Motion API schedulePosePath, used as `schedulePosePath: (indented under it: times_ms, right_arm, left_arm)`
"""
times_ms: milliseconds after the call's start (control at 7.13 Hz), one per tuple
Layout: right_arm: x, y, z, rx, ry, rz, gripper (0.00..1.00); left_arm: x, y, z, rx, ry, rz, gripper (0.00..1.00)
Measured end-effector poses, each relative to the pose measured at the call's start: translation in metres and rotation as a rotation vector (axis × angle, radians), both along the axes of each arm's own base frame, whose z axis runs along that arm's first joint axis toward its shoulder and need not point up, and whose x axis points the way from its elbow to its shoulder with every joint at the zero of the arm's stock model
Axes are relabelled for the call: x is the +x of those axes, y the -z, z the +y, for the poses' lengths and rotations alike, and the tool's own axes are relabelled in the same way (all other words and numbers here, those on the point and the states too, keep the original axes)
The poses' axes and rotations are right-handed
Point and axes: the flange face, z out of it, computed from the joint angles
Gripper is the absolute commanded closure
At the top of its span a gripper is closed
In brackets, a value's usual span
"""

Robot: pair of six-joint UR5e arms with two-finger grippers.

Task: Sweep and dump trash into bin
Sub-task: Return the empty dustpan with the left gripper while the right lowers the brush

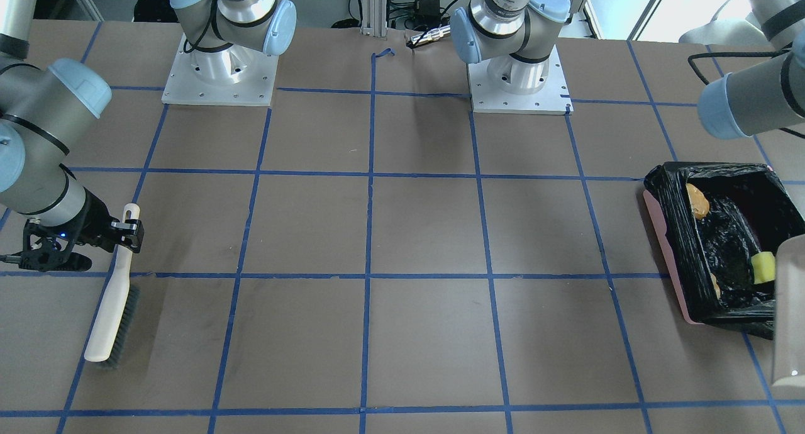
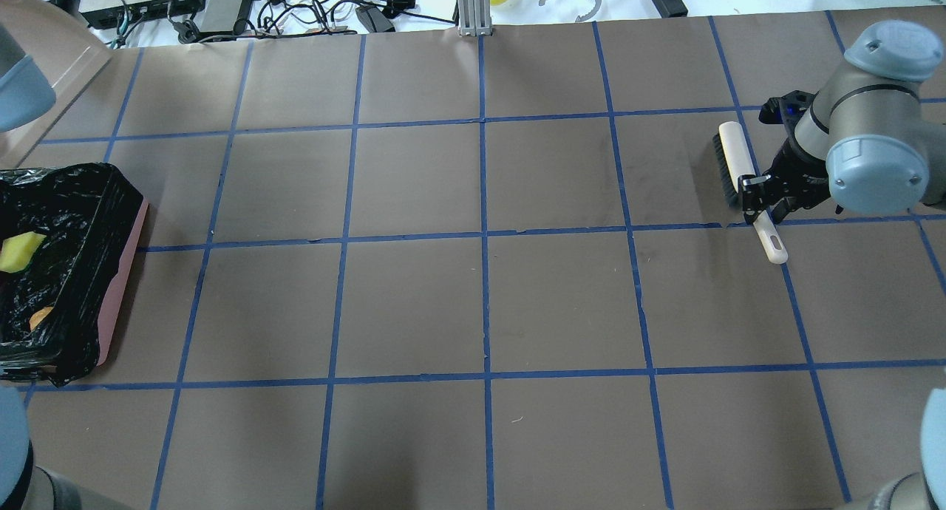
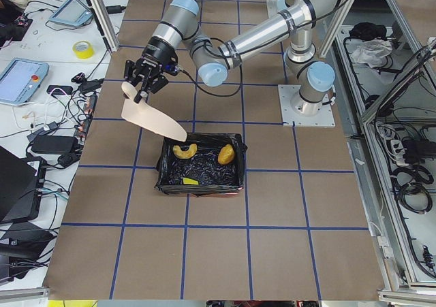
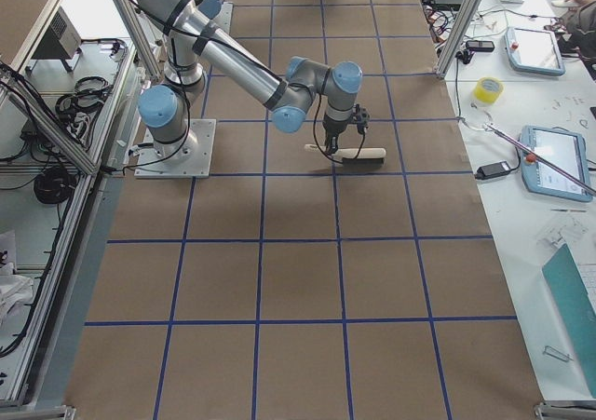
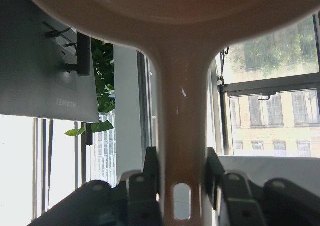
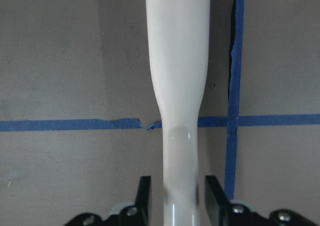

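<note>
The bin (image 1: 666, 251), a pink tub with a black bag, holds the golden-brown lump (image 1: 697, 201), the yellow-green wedge (image 1: 763, 267) and the cream crescent slice (image 3: 184, 150). My left gripper (image 5: 181, 186) is shut on the handle of the whitish dustpan (image 3: 153, 120). It holds the pan tilted in the air above the bin's (image 3: 163, 164) outer side. My right gripper (image 2: 761, 199) is open around the handle of the white brush (image 2: 735, 162). The brush lies with its bristles on the table, far from the bin (image 2: 122, 273).
The brown table is marked with a blue tape grid (image 1: 370, 275). The two arm bases (image 1: 220, 75) stand on plates at the robot's edge. Cables and devices (image 2: 222, 7) lie beyond the far edge.
</note>
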Motion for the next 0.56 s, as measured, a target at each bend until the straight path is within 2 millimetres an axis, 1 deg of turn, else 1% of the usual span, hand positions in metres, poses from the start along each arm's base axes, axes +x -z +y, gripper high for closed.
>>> schedulePosePath:
  times_ms: [140,280,421,561]
  right_arm:
    - [0.0,0.0,0.0,-0.002,0.0,0.0,0.35]
    - [0.0,0.0,-0.001,-0.005,-0.002,0.002,0.27]
    - [-0.001,-0.005,-0.002,-0.015,-0.006,0.009,0.19]
    - [-0.003,-0.014,-0.006,-0.031,-0.009,0.017,0.14]
  left_arm:
    - [-0.016,0.007,-0.012,-0.032,0.073,0.138,1.0]
    - [-0.024,0.022,-0.022,-0.052,0.08,0.28,1.0]
    - [-0.028,0.042,-0.029,-0.062,0.015,0.457,1.0]
    - [-0.03,0.066,-0.033,-0.066,-0.115,0.631,1.0]
